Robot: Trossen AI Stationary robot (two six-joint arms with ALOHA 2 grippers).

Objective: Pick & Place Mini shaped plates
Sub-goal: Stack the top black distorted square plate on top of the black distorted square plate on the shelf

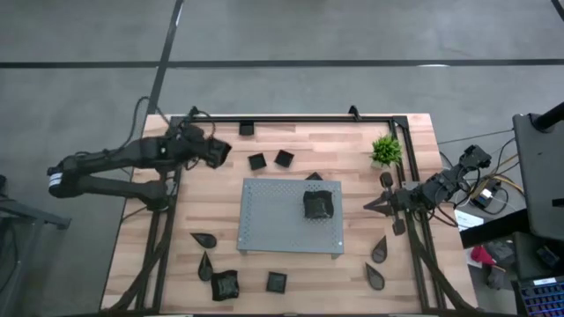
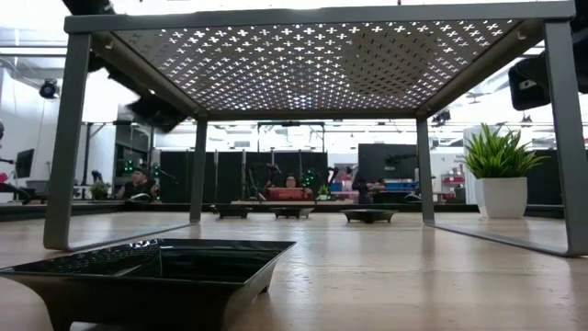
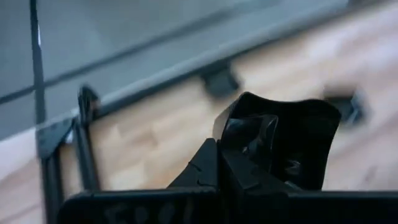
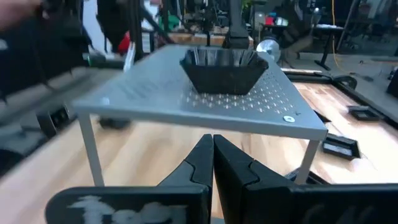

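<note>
High view, left gripper (image 1: 217,151) clamping a wavy black plate (image 3: 283,140), right gripper (image 1: 374,204) closed, empty

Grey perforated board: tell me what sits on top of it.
One black wavy-edged plate sits on the grey board, toward the side nearer the right arm. The wood directly under that plate is hidden.

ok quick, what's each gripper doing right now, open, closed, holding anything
Left gripper: closed on a wavy-edged black mini plate, raised near the table's far left.
Right gripper: closed, empty, at the right edge.
</note>
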